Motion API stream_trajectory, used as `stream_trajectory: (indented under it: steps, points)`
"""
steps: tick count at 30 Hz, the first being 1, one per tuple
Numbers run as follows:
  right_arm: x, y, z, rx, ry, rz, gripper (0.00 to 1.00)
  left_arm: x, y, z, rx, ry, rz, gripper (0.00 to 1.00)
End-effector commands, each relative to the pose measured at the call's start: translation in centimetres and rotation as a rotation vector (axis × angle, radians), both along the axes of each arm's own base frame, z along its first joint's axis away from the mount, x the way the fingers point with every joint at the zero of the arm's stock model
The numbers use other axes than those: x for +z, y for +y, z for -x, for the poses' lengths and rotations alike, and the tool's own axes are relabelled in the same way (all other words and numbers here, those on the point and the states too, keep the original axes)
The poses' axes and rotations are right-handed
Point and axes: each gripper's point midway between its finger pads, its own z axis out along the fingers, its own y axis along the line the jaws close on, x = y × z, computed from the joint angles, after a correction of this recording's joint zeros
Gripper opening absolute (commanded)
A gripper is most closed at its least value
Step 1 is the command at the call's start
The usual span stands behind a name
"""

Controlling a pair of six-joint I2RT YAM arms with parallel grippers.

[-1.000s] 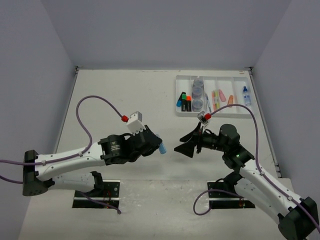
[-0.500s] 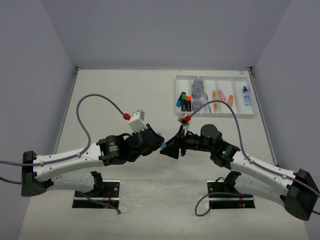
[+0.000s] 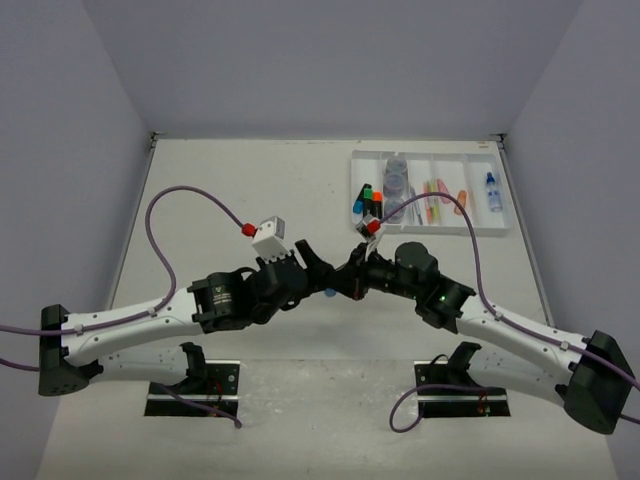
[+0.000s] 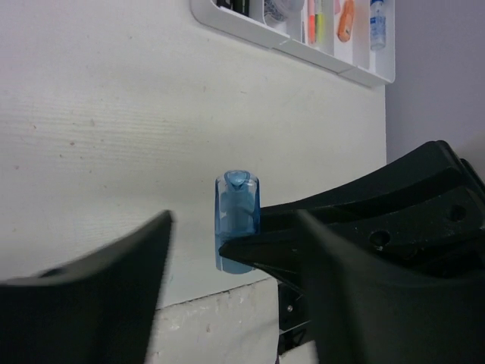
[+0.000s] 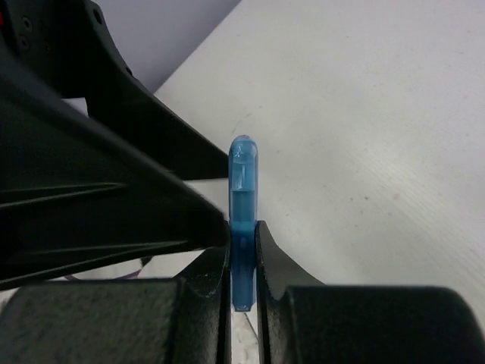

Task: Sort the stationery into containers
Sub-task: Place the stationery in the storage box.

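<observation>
The blue capsule piece sits between the two arms over the near middle of the bench, well apart from the white tray at the far right. The right gripper has its jaws clamped on the capsule's lower half. In the right wrist view its long axis runs across the fingers, crosswise to them, with the rounded end pointing out to the camera's side. The left gripper faces it from the other side with its jaws apart. One finger stands on each side of the capsule, and neither touches it. In the left wrist view the capsule stands upright in the picture, rounded end uppermost, pointing roughly toward the far side of the bench.
</observation>
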Motion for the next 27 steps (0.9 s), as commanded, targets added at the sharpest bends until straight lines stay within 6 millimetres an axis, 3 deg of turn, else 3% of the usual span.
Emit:
stream_trajectory:
  steps: [1, 3, 7, 11, 14, 16, 18, 19, 22, 25, 26, 27]
  points:
    - [-1.6, -4.2, -4.2, -0.262, -0.088, 0.139, 0.0, 4.3, 2.9, -1.6, 0.097, -0.141, 0.011, 1.0]
    - [-2.0, -7.5, -6.5, -0.414, -0.103, 0.187, 0.0, 5.0, 5.0, -1.6, 0.127, -0.16, -0.034, 1.0]
    - [-3.5, -16.6, -11.0, -0.742, -0.092, 0.323, 0.0, 7.5, 8.9, -0.5, 0.068, -0.239, -0.095, 1.0]
    - [-2.5, -24.5, -14.6, -1.047, -0.143, 0.487, 0.0, 9.0, 11.0, 1.0, -0.054, -0.309, -0.124, 1.0]
    - [-0.4, -29.0, -18.0, -1.219, -0.154, 0.599, 0.0, 9.5, 12.8, 2.3, -0.126, -0.328, -0.144, 1.0]
    - [-1.6, -30.5, -20.6, -1.237, -0.113, 0.703, 0.0, 9.7, 14.0, 2.8, -0.139, -0.336, -0.157, 1.0]
    - [-0.3, -32.1, -23.7, -1.258, -0.108, 0.712, 0.0, 9.7, 14.8, 3.0, -0.152, -0.365, -0.163, 1.0]
    - [-1.7, -32.8, -24.7, -1.246, -0.075, 0.75, 0.0, 9.5, 15.1, 3.0, -0.164, -0.379, -0.181, 1.0]
    - [-1.9, -34.8, -29.6, -1.239, -0.009, 0.792, 0.0, 8.9, 15.7, 2.9, -0.17, -0.401, -0.232, 1.0]
    - [-5.0, -36.7, -31.3, -1.216, 0.145, 0.868, 0.01, 8.9, 17.2, 2.5, -0.111, -0.401, -0.246, 1.0]
    - [-6.4, -37.6, -32.8, -1.201, 0.198, 0.873, 0.04, 9.1, 18.2, 2.4, -0.065, -0.408, -0.232, 1.0]
    - [-7.3, -37.5, -33.0, -1.168, 0.234, 0.881, 0.09, 8.8, 18.5, 2.3, -0.053, -0.414, -0.232, 1.0]
